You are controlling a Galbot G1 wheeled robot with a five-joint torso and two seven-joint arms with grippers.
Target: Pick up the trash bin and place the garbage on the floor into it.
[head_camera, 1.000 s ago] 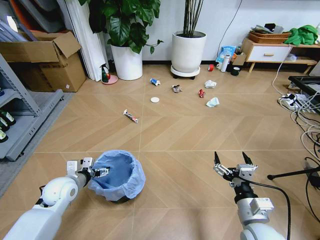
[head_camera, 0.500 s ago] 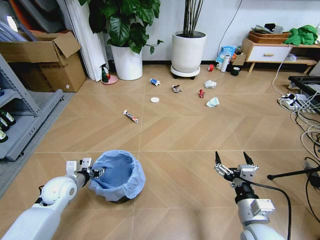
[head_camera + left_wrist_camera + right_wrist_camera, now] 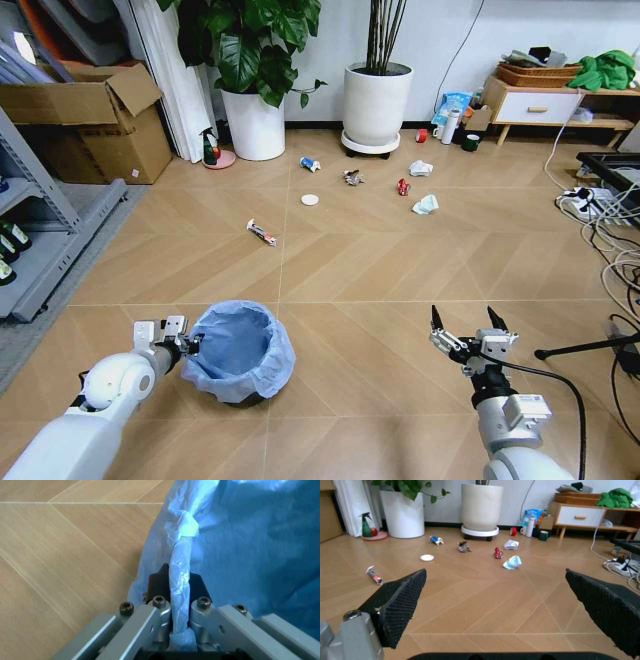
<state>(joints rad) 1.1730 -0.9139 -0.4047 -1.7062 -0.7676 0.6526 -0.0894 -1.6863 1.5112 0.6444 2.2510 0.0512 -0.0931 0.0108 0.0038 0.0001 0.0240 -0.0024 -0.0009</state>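
The trash bin (image 3: 238,352), a dark bin lined with a light-blue bag (image 3: 250,547), stands on the floor (image 3: 360,270) at the near left. My left gripper (image 3: 190,345) (image 3: 179,581) is shut on its bag-covered rim at the bin's left side. My right gripper (image 3: 466,322) (image 3: 495,572) hangs open over bare floor at the near right, holding nothing. The garbage lies farther ahead: a printed tube (image 3: 261,232) (image 3: 373,574), a white lid (image 3: 310,199), a blue-white can (image 3: 310,164), a silvery wrapper (image 3: 352,177), a red wrapper (image 3: 403,186), a tissue (image 3: 421,168) and a teal mask (image 3: 426,204) (image 3: 512,561).
Two white plant pots (image 3: 254,125) (image 3: 377,103) stand by the back wall with a spray bottle (image 3: 210,147). A cardboard box (image 3: 95,120) and a metal shelf (image 3: 35,250) line the left. A low cabinet (image 3: 535,105), cables (image 3: 610,240) and a stand leg (image 3: 585,347) are at the right.
My left gripper has closed on the bin's rim and drawn back slightly; the bin has shifted a little to the right. The right arm has barely moved.
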